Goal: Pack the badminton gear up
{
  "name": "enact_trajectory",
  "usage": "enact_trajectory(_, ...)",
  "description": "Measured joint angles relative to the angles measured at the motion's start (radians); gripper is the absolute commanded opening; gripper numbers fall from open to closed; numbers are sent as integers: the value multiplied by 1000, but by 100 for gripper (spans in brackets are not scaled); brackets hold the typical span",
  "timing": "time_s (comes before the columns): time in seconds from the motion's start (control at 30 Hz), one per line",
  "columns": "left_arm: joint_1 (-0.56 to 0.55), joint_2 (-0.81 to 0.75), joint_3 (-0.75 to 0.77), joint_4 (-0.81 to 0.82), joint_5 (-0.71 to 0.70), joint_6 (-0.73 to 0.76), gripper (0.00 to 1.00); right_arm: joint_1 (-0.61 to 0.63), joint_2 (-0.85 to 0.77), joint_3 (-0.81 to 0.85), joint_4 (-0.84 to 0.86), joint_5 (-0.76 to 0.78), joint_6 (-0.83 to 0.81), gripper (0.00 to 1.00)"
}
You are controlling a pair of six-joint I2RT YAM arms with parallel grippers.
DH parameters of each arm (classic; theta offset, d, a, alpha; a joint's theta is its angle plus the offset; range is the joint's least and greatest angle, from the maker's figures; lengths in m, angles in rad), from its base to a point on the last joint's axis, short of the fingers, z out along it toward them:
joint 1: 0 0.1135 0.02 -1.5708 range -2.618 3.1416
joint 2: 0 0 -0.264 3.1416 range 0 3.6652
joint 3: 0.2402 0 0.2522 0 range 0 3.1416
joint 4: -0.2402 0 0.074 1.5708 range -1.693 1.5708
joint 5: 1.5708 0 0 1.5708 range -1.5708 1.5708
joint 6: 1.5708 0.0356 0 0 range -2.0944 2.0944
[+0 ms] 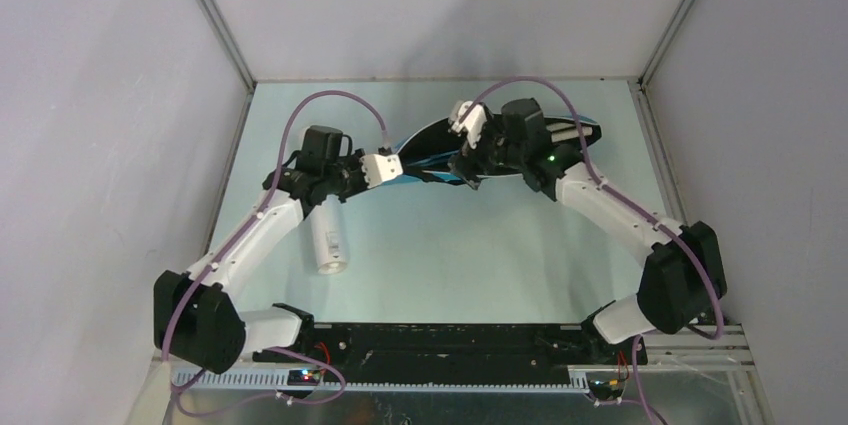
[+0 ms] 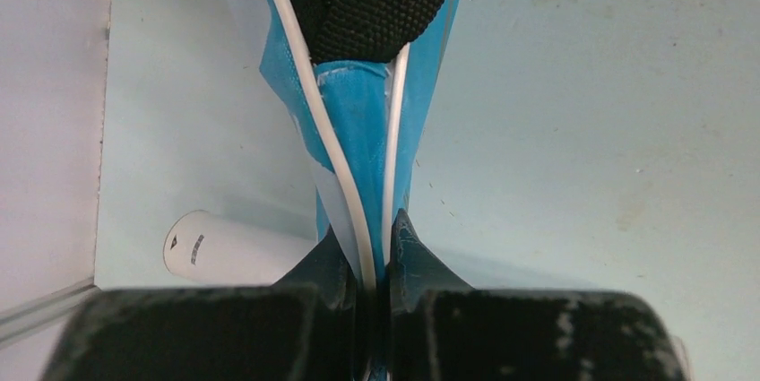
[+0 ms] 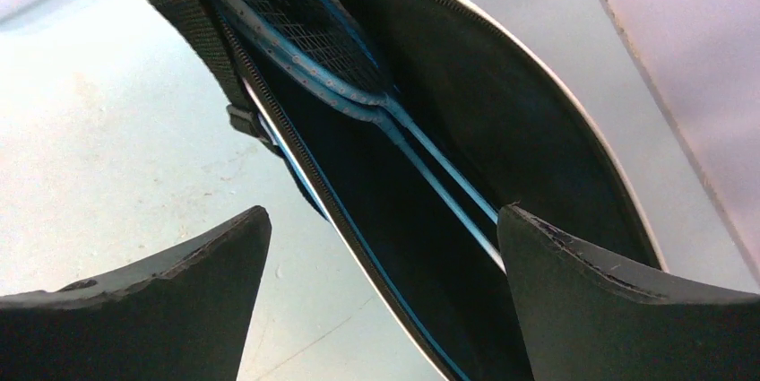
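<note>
We are seeing the blue bag (image 2: pixel 354 121) lying at the table's (image 1: pixel 480 245) far edge, rackets (image 3: pixel 358 85) inside its unzipped rim. The left gripper (image 2: pixel 376 264) is pinching its narrow end, the right gripper (image 3: pixel 384 215) is hovering wide open above it, and the tube (image 1: pixel 330 240) is lying apart, left.

Overhead view from behind the arms — both wrist views close on bag (image 2: pixel 354 130)

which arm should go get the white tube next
Probably the right: the right gripper is open and empty over the bag, while the left gripper is clamped on the bag's narrow end. The tube lies nearer the left arm, though.
</note>
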Motion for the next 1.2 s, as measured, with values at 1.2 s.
enact_trajectory(1.2,-16,27,43,-47,66,-6,0,46,-104,-145,136,213,43,99)
